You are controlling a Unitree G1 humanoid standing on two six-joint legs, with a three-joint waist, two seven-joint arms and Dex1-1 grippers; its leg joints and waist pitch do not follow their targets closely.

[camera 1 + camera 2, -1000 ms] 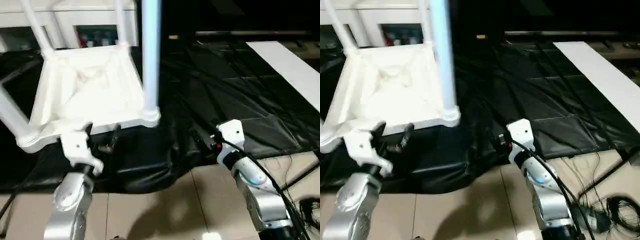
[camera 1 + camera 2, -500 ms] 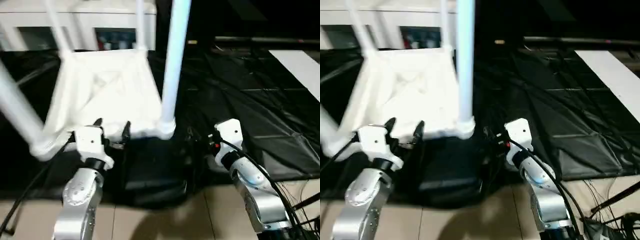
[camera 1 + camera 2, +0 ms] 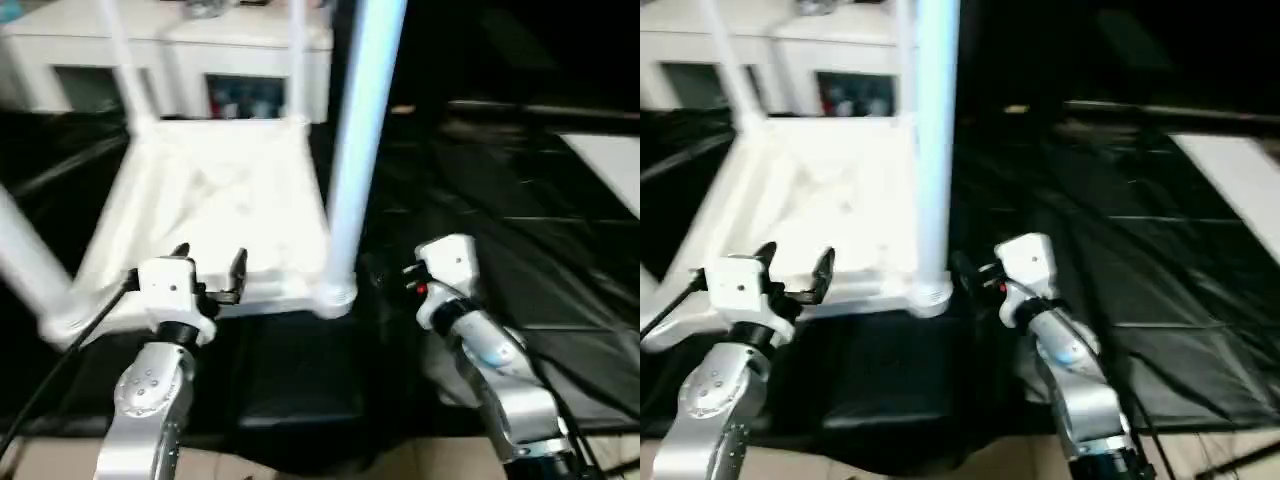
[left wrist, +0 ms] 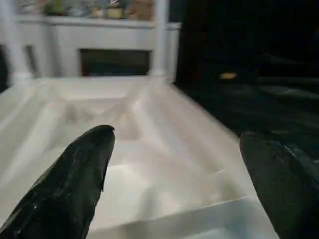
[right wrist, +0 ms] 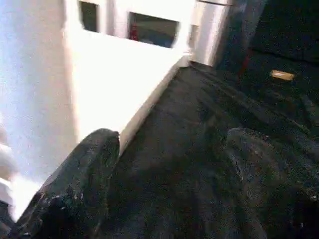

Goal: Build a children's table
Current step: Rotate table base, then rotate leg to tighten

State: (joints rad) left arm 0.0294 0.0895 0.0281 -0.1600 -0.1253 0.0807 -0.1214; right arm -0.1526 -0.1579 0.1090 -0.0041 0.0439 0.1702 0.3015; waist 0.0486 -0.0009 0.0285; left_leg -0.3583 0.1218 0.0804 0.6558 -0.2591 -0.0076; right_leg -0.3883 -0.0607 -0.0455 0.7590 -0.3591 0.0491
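Note:
The children's table (image 3: 215,205) lies upside down on the black cloth, its ribbed underside up and its white tube legs standing. The near right leg (image 3: 358,150) rises from its corner socket (image 3: 335,297). My left gripper (image 3: 210,260) is open at the table's near rim, and the underside (image 4: 149,149) shows between its black fingers (image 4: 79,174). My right gripper (image 3: 965,272) is open just right of that corner socket, close to the leg (image 5: 35,89), with only black cloth between its fingers (image 5: 79,184). Neither gripper holds anything.
A white cabinet with glass doors (image 3: 200,60) stands behind the table. Crumpled black cloth (image 3: 500,200) covers the floor to the right, with a white board (image 3: 612,165) at its far right. A black cable (image 3: 50,370) runs by my left arm. Tiles (image 3: 40,462) show at the bottom.
The camera has tilted, shifting the whole picture. My left gripper has come up against the table's near rim. My right gripper now sits closer to the near right leg.

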